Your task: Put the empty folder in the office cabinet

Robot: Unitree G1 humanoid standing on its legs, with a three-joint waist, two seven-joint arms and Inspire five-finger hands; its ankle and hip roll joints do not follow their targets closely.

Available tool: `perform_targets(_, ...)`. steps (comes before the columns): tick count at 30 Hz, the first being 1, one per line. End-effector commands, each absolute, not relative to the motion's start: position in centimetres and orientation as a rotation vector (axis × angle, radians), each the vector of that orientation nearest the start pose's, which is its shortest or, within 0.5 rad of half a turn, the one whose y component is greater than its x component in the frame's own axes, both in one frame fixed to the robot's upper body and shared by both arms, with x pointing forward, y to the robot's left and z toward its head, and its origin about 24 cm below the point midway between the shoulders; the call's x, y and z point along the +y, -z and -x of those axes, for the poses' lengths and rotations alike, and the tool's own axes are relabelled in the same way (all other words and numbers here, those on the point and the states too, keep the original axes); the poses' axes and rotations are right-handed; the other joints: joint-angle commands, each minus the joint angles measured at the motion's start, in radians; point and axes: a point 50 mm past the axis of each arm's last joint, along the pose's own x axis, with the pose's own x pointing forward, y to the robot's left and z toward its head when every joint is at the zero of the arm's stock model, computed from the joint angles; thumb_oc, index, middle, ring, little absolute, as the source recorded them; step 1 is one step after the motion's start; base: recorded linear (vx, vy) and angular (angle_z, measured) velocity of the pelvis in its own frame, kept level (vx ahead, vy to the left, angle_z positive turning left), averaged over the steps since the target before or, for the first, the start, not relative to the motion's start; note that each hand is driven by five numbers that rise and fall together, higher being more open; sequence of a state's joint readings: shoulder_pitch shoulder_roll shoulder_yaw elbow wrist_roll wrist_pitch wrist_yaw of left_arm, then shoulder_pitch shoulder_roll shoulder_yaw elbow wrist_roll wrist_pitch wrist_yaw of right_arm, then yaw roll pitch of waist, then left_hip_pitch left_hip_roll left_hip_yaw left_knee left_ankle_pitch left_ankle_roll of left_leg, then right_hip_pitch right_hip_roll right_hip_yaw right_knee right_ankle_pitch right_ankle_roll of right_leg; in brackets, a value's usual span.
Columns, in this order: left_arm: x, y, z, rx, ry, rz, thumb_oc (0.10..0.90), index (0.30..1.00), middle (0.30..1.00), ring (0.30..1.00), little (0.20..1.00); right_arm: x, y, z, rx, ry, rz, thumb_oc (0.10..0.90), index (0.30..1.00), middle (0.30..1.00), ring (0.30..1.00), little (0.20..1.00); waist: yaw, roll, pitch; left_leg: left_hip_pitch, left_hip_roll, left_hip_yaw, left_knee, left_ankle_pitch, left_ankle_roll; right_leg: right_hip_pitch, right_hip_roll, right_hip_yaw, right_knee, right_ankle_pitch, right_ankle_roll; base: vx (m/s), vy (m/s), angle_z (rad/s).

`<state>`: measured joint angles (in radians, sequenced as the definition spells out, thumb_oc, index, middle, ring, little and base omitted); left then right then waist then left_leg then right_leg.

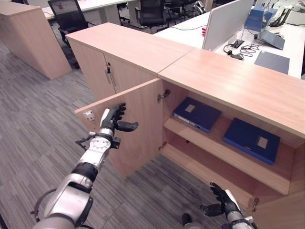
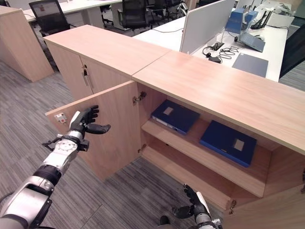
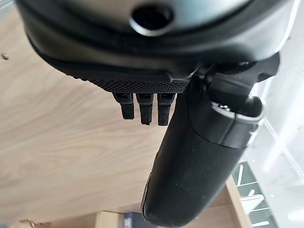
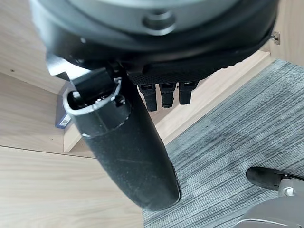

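Observation:
The office cabinet (image 1: 238,81) has its left door (image 1: 138,138) swung wide open. Two blue folders lie flat on its upper shelf, one at the left (image 1: 196,113) and one at the right (image 1: 251,140). The lower shelf (image 1: 200,167) is bare. My left hand (image 1: 113,119) moves near the door's free edge with straight fingers against the wood and the thumb sticking out; in the left wrist view its fingers (image 3: 145,107) point at the door panel. My right hand (image 1: 222,198) hangs low in front of the cabinet's bottom, open and holding nothing.
A second wooden cabinet (image 1: 124,47) with shut doors joins on the left, and another (image 1: 28,38) stands further left. Office chairs (image 1: 69,16) and a desk with a grey divider (image 1: 226,21) lie behind. Grey carpet (image 1: 43,124) covers the floor.

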<state>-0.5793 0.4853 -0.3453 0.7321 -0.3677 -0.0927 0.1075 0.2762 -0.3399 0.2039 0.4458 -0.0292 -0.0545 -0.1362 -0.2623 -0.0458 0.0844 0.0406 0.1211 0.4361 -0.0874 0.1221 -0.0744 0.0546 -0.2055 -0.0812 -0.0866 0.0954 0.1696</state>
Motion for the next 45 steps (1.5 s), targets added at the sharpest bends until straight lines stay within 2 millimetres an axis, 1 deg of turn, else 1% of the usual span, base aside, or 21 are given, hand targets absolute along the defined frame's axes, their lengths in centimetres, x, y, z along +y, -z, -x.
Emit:
perform_targets(1,19.6,-9.4,-35.4,-0.120,-0.007,-0.121,0.800,0.900,0.900,0.900,0.900,-22.9,6.9,-16.8,0.494,0.083,0.417,0.800,0.900,0.900,0.900,0.900,0.068,0.027,0.017,0.174,-0.003,-0.091,0.000,-0.193,-0.017,-0.024,-0.028,-0.106,0.062,-0.029,0.078,-0.02,-0.020,0.13)
perform_targets(4,19.1,-6.6,-33.3,-0.060,0.003,-0.035,0.800,0.900,0.900,0.900,0.900,-22.8,7.1,-16.6,0.510,0.093,0.410,0.800,0.900,0.900,0.900,0.900,0.089,0.022,0.019,0.168,-0.004,-0.107,0.000,-0.190,-0.016,-0.015,-0.031,-0.119,0.059,-0.030,0.074,-0.04,-0.012,0.16)
perform_targets(5,18.8,-3.1,-30.6,0.039,0.005,0.029,0.800,0.900,0.900,0.900,0.900,-22.8,7.5,-16.3,0.534,0.102,0.409,0.800,0.900,0.900,0.900,0.900,0.117,0.019,0.021,0.160,-0.004,-0.125,0.000,-0.186,-0.012,-0.005,-0.033,-0.132,0.056,-0.032,0.070,-0.06,-0.012,0.19)
perform_targets(6,18.8,-1.8,-29.4,0.083,0.013,0.033,0.800,0.900,0.900,0.900,0.900,-22.8,7.6,-16.2,0.541,0.102,0.409,0.800,0.900,0.900,0.900,0.900,0.127,0.018,0.022,0.157,-0.005,-0.132,0.000,-0.186,-0.011,-0.001,-0.034,-0.137,0.055,-0.032,0.069,-0.06,-0.012,0.28)
perform_targets(8,18.9,-0.5,-28.1,0.132,0.028,0.022,0.800,0.900,0.900,0.900,0.900,-22.9,7.7,-16.0,0.550,0.104,0.409,0.800,0.900,0.900,0.900,0.900,0.136,0.018,0.022,0.152,-0.006,-0.140,0.000,-0.184,-0.010,0.002,-0.035,-0.143,0.055,-0.033,0.068,-0.04,0.006,0.31)
perform_targets(9,19.6,2.1,-25.4,0.239,0.052,-0.049,0.800,0.900,0.900,0.900,0.900,-23.1,7.6,-16.2,0.548,0.113,0.410,0.800,0.900,0.900,0.900,0.900,0.159,0.021,0.027,0.143,-0.008,-0.156,0.000,-0.179,-0.008,0.005,-0.037,-0.151,0.055,-0.034,0.065,-0.04,0.014,0.22)
perform_targets(10,19.6,2.1,-25.3,0.241,0.052,-0.049,0.800,0.900,0.900,0.900,0.900,-23.1,7.6,-16.2,0.549,0.113,0.410,0.800,0.900,0.900,0.900,0.900,0.158,0.021,0.025,0.143,-0.008,-0.156,0.000,-0.179,-0.008,0.005,-0.037,-0.152,0.055,-0.034,0.065,-0.07,0.024,0.21)
perform_targets(11,20.6,4.5,-22.7,0.361,0.100,-0.193,0.800,0.900,0.900,0.900,0.900,-23.1,7.5,-16.3,0.546,0.107,0.410,0.800,0.900,0.900,0.900,0.900,0.183,0.024,0.028,0.131,-0.011,-0.175,0.000,-0.176,-0.006,0.007,-0.038,-0.158,0.056,-0.037,0.062,-0.03,0.010,0.24)
perform_targets(12,20.6,4.5,-22.7,0.362,0.100,-0.195,0.800,0.900,0.900,0.900,0.900,-23.1,7.6,-16.3,0.547,0.106,0.409,0.800,0.900,0.900,0.900,0.900,0.182,0.024,0.026,0.130,-0.011,-0.176,0.000,-0.176,-0.006,0.007,-0.038,-0.159,0.056,-0.037,0.062,-0.07,0.023,0.31)
perform_targets(14,22.1,7.2,-18.8,0.515,0.143,-0.332,0.800,0.900,0.900,0.900,0.900,-23.1,7.3,-16.7,0.533,0.096,0.408,0.800,0.900,0.900,0.900,0.900,0.214,0.028,0.032,0.116,-0.016,-0.202,0.000,-0.172,-0.005,0.010,-0.040,-0.174,0.055,-0.040,0.058,-0.06,0.017,0.32)
perform_targets(19,23.7,10.2,-14.3,0.710,0.091,-0.351,0.800,0.900,0.900,0.900,0.900,-22.6,7.3,-17.5,0.524,0.055,0.417,0.800,0.900,0.900,0.900,0.900,0.261,0.027,0.032,0.094,-0.021,-0.228,0.000,-0.160,-0.004,0.013,-0.041,-0.209,0.050,-0.036,0.056,-0.04,0.020,0.28)
perform_targets(23,23.9,10.8,-14.0,0.734,0.017,-0.290,0.800,0.900,0.900,0.900,0.900,-22.4,7.3,-18.0,0.519,0.054,0.414,0.800,0.900,0.900,0.900,0.900,0.297,0.020,0.039,0.061,-0.026,-0.262,0.000,-0.141,-0.007,0.016,-0.050,-0.255,0.053,-0.033,0.055,-0.05,0.015,0.30)
perform_targets(29,23.3,9.0,-17.2,0.596,-0.015,-0.265,0.800,0.900,0.900,0.900,0.900,-22.7,7.6,-18.0,0.523,0.114,0.367,0.800,0.900,0.900,0.900,0.900,0.366,0.008,0.050,0.004,-0.058,-0.401,0.000,-0.135,0.001,0.042,-0.094,-0.384,0.155,-0.071,0.062,0.00,0.037,0.74)
perform_targets(32,23.3,7.9,-18.1,0.534,-0.018,-0.257,0.800,0.900,0.900,0.900,0.900,-22.6,7.5,-18.2,0.514,0.124,0.352,0.800,0.900,0.900,0.900,0.900,0.368,0.008,0.059,0.007,-0.073,-0.419,0.000,-0.133,0.024,-0.001,-0.133,-0.372,0.290,-0.051,0.068,0.01,0.125,0.62)
perform_targets(33,23.6,6.9,-18.7,0.479,-0.047,-0.228,0.800,0.900,0.900,0.900,0.900,-22.3,7.3,-19.1,0.495,0.118,0.344,0.800,0.900,0.900,0.900,0.900,0.363,0.026,0.090,0.035,-0.067,-0.407,0.000,-0.142,0.042,-0.083,-0.160,-0.326,0.465,0.035,0.091,-0.02,0.129,0.44)
perform_targets(37,24.1,5.9,-19.2,0.422,-0.085,-0.187,0.800,0.900,0.900,0.900,0.900,-22.1,7.3,-19.3,0.491,0.132,0.311,0.800,0.900,0.900,0.900,0.900,0.362,0.055,0.109,0.057,-0.041,-0.416,0.000,-0.150,0.046,-0.190,-0.121,-0.244,0.574,0.026,0.092,0.04,0.053,0.07)
perform_targets(39,24.2,5.4,-19.6,0.391,-0.094,-0.168,0.800,0.900,0.900,0.900,0.900,-22.2,7.2,-19.5,0.487,0.144,0.300,0.800,0.900,0.900,0.900,0.900,0.355,0.039,0.115,0.065,-0.050,-0.433,0.000,-0.168,0.031,-0.196,-0.103,-0.205,0.409,-0.034,0.079,0.22,-0.144,0.15)
perform_targets(40,24.3,5.0,-19.8,0.374,-0.093,-0.167,0.800,0.900,0.900,0.900,0.900,-22.3,7.1,-19.6,0.481,0.148,0.302,0.800,0.900,0.900,0.900,0.900,0.344,0.035,0.119,0.075,-0.047,-0.446,0.000,-0.180,0.017,-0.188,-0.094,-0.197,0.282,-0.029,0.074,0.14,-0.148,0.41)
perform_targets(41,24.3,5.0,-19.8,0.374,-0.093,-0.167,0.800,0.900,0.900,0.900,0.900,-22.3,7.1,-19.6,0.481,0.148,0.302,0.800,0.900,0.900,0.900,0.900,0.344,0.036,0.120,0.076,-0.045,-0.447,0.000,-0.181,0.017,-0.184,-0.092,-0.199,0.279,-0.028,0.074,0.25,-0.247,0.16)
perform_targets(42,24.4,4.8,-20.1,0.366,-0.104,-0.176,0.800,0.900,0.900,0.900,0.900,-22.6,7.1,-19.6,0.485,0.161,0.313,0.800,0.900,0.900,0.900,0.900,0.324,0.035,0.123,0.095,-0.035,-0.458,0.000,-0.202,-0.002,-0.212,-0.098,-0.167,0.175,0.032,0.091,0.23,-0.217,0.10)
perform_targets(45,24.1,5.1,-20.2,0.371,-0.096,-0.174,0.800,0.900,0.900,0.900,0.900,-22.9,7.8,-18.6,0.529,0.156,0.319,0.800,0.900,0.900,0.900,0.900,0.305,0.026,0.097,0.107,-0.040,-0.471,0.000,-0.226,-0.011,-0.167,-0.086,-0.145,0.059,0.041,0.090,0.24,-0.202,0.29)
